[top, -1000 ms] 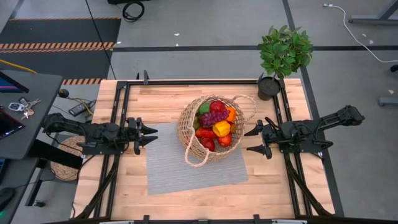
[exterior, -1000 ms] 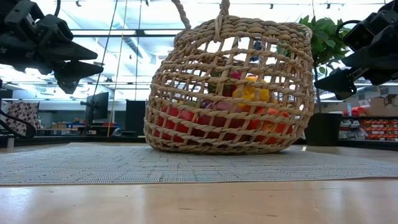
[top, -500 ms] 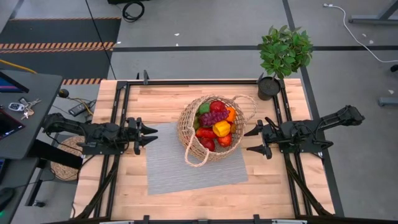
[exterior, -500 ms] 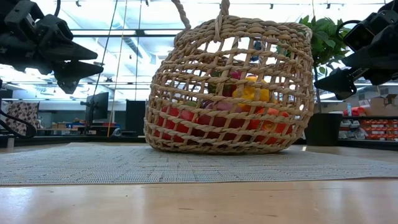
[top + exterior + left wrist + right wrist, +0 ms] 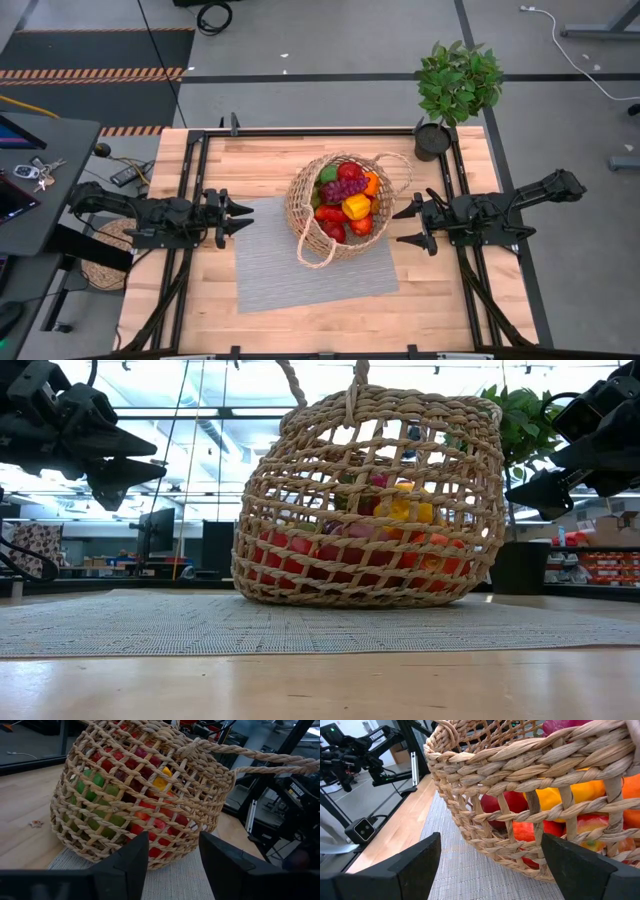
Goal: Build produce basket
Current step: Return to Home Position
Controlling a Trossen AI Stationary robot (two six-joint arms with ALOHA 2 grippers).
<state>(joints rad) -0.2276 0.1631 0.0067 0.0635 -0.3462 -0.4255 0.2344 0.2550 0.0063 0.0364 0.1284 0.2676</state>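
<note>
The tan open-weave wicker basket [image 5: 340, 205] stands by its base on a grey mat [image 5: 310, 255] at mid-table, with two loop handles. The produce [image 5: 345, 205] lies inside it: purple grapes, a yellow pepper, red and green fruits; it shows through the weave in the low view [image 5: 370, 530] and both wrist views. My left gripper [image 5: 240, 217] is open and empty at the mat's left edge, left of the basket, fingers pointing at it. My right gripper [image 5: 405, 227] is open and empty right of the basket, fingers pointing at it.
A leafy green potted plant [image 5: 455, 90] stands at the table's far right corner. A flat round woven mat [image 5: 105, 255] lies off the table's left side. A side desk with keys and devices [image 5: 30, 170] is at the far left. Bare wood lies along the near edge.
</note>
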